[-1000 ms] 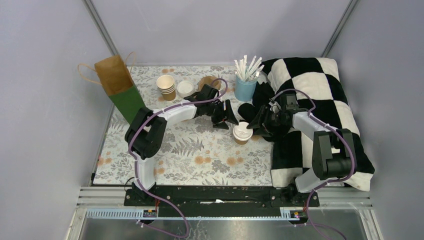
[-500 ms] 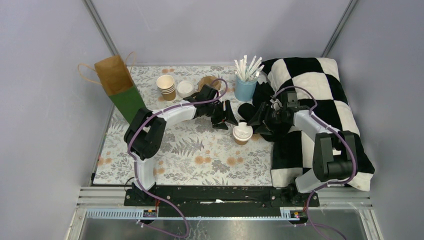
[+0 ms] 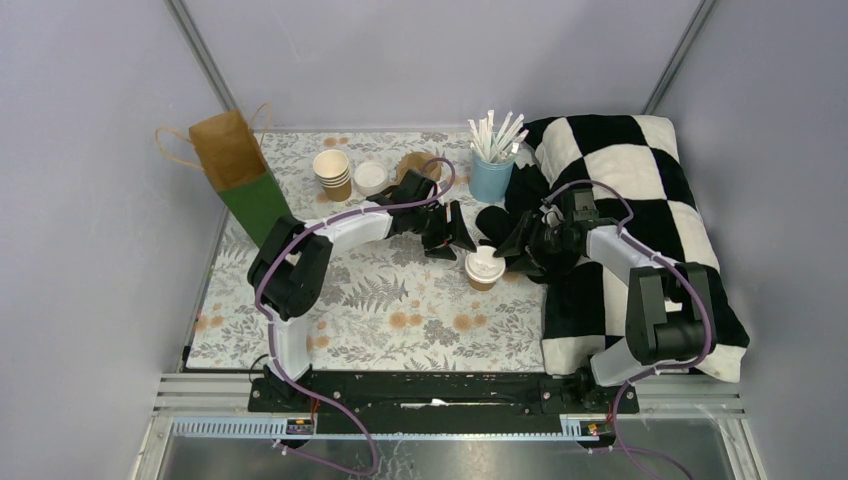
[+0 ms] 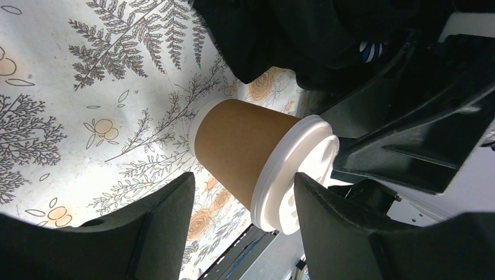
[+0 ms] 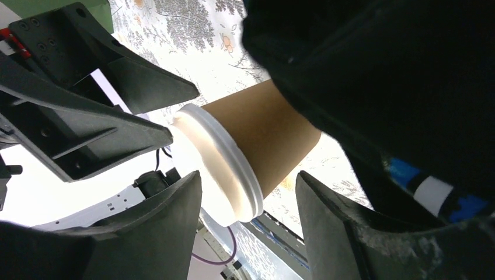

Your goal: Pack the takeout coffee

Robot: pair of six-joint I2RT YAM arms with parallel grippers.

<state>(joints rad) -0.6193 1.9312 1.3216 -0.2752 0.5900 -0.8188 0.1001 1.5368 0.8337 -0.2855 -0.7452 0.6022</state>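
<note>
Lidded cup is standing upright on the floral cloth, mid-table, just left of the checked blanket. White lid is sitting square on the tan cup.

Left gripper is reaching in from the cup's back-left. Its wrist view is showing the fingers spread wide and the cup lying between their tips. The lid edge is running close to one finger; contact cannot be told.

Right gripper is coming in from the blanket side, level with the cup. Its fingers are also spread apart, with the lid in the gap between them. They are holding nothing.

The two grippers are facing each other across the cup, each showing in the other's wrist view.

Toward the back:
- stack of open cups, a loose lid just to its right
- brown carrier, partly hidden behind the left arm
- blue cup of straws, touching the blanket edge
- paper bag leaning at the back-left corner
</note>
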